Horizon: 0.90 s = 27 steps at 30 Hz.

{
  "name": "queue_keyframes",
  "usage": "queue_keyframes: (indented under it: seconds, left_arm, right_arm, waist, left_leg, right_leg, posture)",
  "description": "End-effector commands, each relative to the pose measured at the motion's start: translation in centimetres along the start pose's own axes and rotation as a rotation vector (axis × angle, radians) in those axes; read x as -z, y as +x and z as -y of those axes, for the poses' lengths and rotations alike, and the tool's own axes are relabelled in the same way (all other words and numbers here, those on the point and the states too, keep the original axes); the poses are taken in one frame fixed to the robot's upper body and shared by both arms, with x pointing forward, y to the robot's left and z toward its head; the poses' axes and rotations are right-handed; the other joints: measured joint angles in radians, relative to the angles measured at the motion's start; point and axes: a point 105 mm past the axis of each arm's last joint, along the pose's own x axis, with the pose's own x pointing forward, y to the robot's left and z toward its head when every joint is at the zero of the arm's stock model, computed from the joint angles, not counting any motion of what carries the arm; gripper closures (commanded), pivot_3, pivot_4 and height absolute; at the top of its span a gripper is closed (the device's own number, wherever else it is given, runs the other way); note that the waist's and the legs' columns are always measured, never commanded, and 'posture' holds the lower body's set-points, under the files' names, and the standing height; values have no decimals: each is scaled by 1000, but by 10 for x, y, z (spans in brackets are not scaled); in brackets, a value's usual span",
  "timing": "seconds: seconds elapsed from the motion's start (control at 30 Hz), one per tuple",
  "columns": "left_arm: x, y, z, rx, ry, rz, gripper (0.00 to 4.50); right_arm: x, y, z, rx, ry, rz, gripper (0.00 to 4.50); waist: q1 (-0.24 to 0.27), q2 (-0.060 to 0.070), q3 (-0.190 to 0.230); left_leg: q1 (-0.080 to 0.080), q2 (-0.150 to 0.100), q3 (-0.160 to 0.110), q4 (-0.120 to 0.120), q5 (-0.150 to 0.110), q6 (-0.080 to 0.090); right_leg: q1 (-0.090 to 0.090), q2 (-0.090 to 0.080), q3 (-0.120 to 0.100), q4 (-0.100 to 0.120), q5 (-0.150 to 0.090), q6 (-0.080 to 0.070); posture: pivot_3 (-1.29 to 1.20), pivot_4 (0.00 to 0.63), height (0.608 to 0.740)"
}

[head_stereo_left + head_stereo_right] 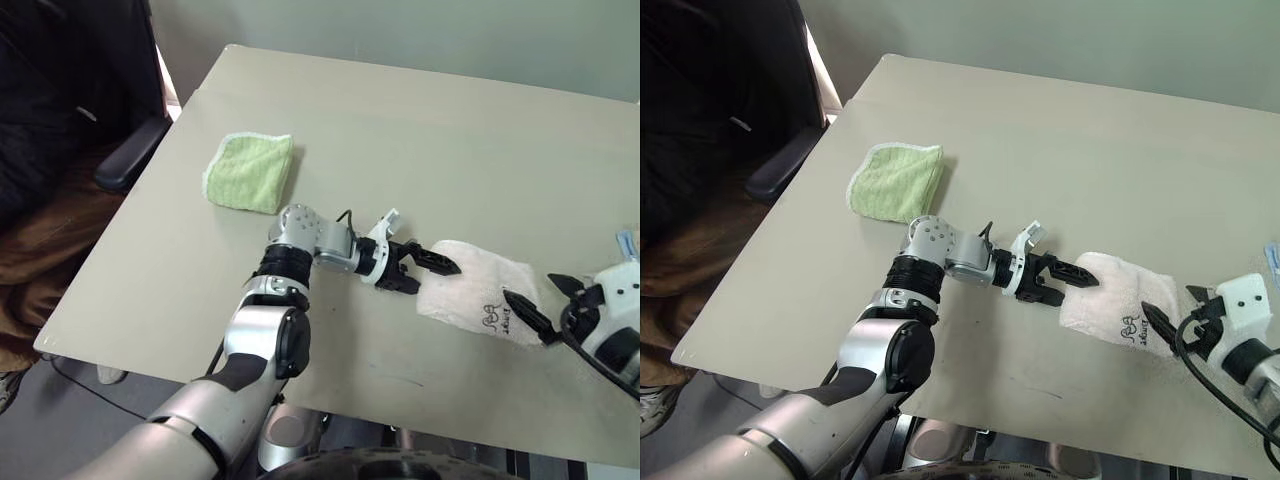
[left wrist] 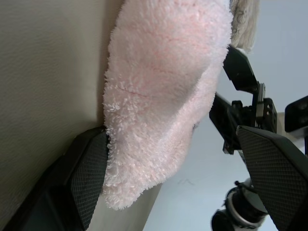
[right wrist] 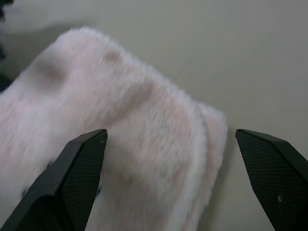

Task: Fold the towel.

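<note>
The towel point(image 1: 478, 290) lies folded into a small pale pink pad on the table, its dark printed mark facing my right side. My left gripper point(image 1: 437, 277) is at the towel's left end, fingers open. In the left wrist view the towel point(image 2: 163, 96) sits between the spread fingers point(image 2: 86, 178), brushing one pad. My right gripper point(image 1: 528, 286) is at the towel's right end, also open. In the right wrist view the towel point(image 3: 120, 144) lies just beyond its two fingertips point(image 3: 79, 168); nothing is pinched.
A folded green cloth point(image 1: 250, 172) lies on the beige table point(image 1: 420, 130) to the far left. A seated person point(image 1: 50, 210) and a chair armrest point(image 1: 130, 155) are beside the table's left edge. A small blue-and-white object point(image 1: 627, 243) pokes in at the right.
</note>
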Motion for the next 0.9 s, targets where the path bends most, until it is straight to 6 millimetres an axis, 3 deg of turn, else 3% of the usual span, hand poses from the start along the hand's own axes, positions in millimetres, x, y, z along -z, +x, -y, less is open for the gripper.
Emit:
queue_keyframes:
  seconds: [0.03, 0.23, 0.43, 0.57, 0.9]
  left_arm:
    - [19, 38, 25, 39, 78, -104, 14]
    - [28, 52, 31, 62, 81, -145, 14]
    - [34, 59, 39, 116, 43, -179, 14]
    - [47, 67, 49, 178, 42, -247, 14]
    - [55, 76, 68, 274, 101, -284, 14]
  right_arm:
    - [-10, -6, 0, -27, -43, 21, 0]
    - [-13, 2, -3, -38, -52, 33, 0]
    - [-2, 3, -3, -33, -69, -14, 0]
    - [-1, -1, -1, -26, -71, -22, 0]
    - [-2, -16, 10, 16, -60, -19, 0]
  waist:
    - [0, 0, 0]
    - [0, -2, 1]
    - [1, -2, 1]
    - [1, -1, 2]
    - [-4, -1, 5]
  left_leg:
    - [0, 0, 0, 0, 0, 0]
    - [0, 0, 0, 0, 0, 0]
    - [0, -1, -1, 0, 0, 1]
    - [-1, -2, -1, 0, 0, 1]
    - [-6, -1, -1, 0, -1, 1]
  right_leg:
    - [0, 0, 1, 0, -1, 2]
    - [0, 0, 2, 0, -2, 4]
    - [1, 0, 1, 0, -1, 4]
    - [1, 0, 2, -1, -1, 5]
    - [-4, 0, 1, 0, -4, 4]
  posture:
    - [0, 150, 728]
    - [0, 150, 728]
    - [0, 150, 728]
    - [0, 150, 728]
    - [0, 150, 728]
